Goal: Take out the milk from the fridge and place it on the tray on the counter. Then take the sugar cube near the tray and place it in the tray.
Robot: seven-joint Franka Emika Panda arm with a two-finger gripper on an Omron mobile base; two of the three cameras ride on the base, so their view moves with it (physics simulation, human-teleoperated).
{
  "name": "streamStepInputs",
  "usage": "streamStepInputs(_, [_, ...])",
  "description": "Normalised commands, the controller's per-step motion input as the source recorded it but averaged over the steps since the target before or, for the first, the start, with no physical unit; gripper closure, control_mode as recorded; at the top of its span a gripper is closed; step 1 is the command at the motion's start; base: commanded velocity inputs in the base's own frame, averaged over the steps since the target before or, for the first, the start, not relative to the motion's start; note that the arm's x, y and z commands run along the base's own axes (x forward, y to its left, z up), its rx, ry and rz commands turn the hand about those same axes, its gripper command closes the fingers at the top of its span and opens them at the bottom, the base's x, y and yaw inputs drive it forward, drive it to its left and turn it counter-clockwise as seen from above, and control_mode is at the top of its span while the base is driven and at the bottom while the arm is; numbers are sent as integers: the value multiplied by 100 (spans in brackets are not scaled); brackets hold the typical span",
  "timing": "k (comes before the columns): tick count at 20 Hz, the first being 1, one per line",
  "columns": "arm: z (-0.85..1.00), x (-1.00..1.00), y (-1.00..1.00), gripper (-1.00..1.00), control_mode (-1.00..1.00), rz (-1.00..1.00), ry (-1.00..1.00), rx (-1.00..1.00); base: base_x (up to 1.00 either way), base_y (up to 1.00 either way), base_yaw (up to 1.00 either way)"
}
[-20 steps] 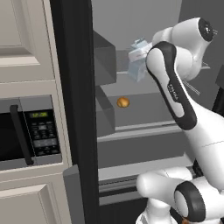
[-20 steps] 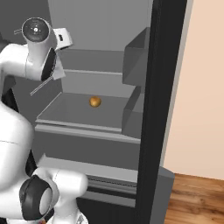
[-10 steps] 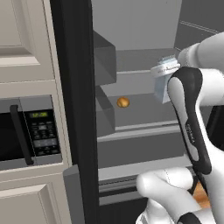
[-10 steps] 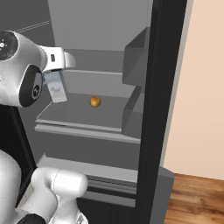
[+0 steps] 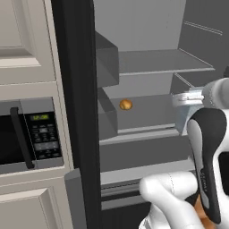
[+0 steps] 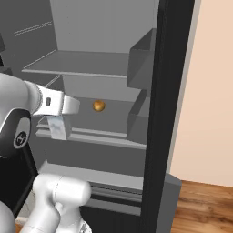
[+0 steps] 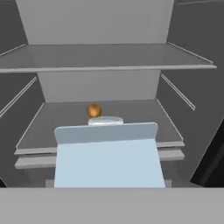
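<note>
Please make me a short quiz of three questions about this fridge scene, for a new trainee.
1. True or false: the fridge is closed.
2. What does the gripper hold? A) the milk B) the orange-brown round item C) nothing
3. Which appliance is built in to the left of the fridge in the left base view?

Key: 1 false, it is open and its shelves are in view. 2 A. 3 the microwave.
</note>
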Motion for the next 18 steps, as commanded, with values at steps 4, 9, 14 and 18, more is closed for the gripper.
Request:
streamStepInputs(4, [-7, -24, 0, 100, -100, -1, 2, 7, 0, 0, 0])
streamStepInputs(9, [-1, -48, 0, 100, 100, 0, 1, 3, -40, 0, 0])
streamStepInputs(14, [0, 0, 0, 100, 100, 0, 0, 0, -100, 20, 5])
streamStepInputs(18, [0, 0, 0, 100, 100, 0, 0, 0, -100, 85, 21])
